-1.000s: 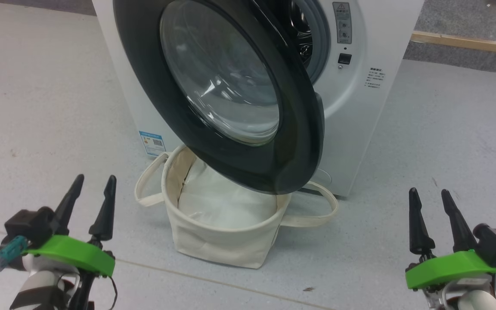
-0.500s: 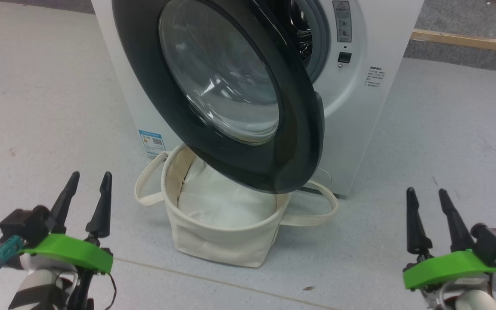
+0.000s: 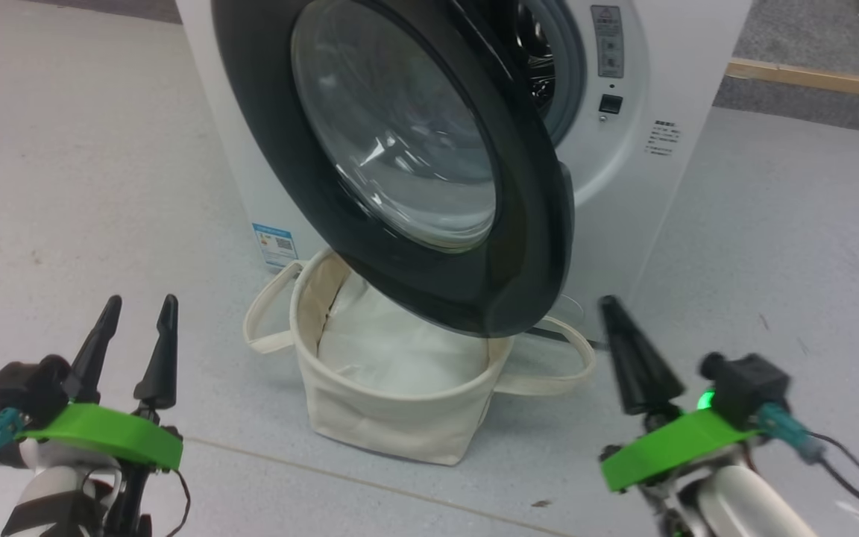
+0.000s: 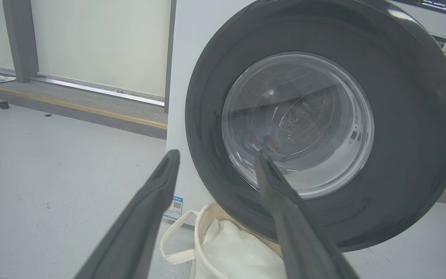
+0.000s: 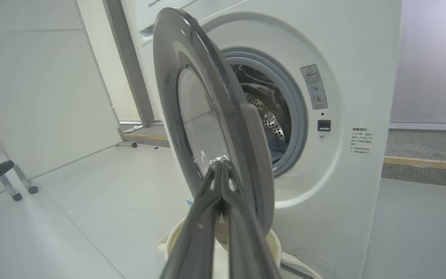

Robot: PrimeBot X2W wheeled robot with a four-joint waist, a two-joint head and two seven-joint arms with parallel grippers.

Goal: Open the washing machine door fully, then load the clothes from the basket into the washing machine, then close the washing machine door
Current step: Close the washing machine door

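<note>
Since a second ago the right hand [image 3: 611, 307] has pressed its two dark fingers together into a single point and has swung left and upward, nearer the door [image 3: 400, 142]; the head camera has also shifted slightly. The round black-rimmed door, with its bulging glass window, stands partly open and leans out over the basket [image 3: 385, 425]. Behind it is the white washing machine [image 3: 646, 186]. The right wrist view shows its grey rubber seal [image 5: 298, 116], its perforated steel drum [image 5: 267, 116] and a fold of dark blue clothes [image 5: 274, 149] lying inside the drum. The cream canvas basket sits on the floor [image 3: 64, 186] just in front of the machine, with its rim under the door's lower edge and a loop handle drooping at each side. White padding [image 3: 392, 350] lies inside it. A small blue sticker [image 3: 274, 244] marks the machine's lower left corner. The closed right hand holds nothing; its tip is near the door's lower right edge but apart from it. The left hand [image 3: 141, 302] hovers at the lower left, well apart from the basket, its fingers spread open and empty.
</note>
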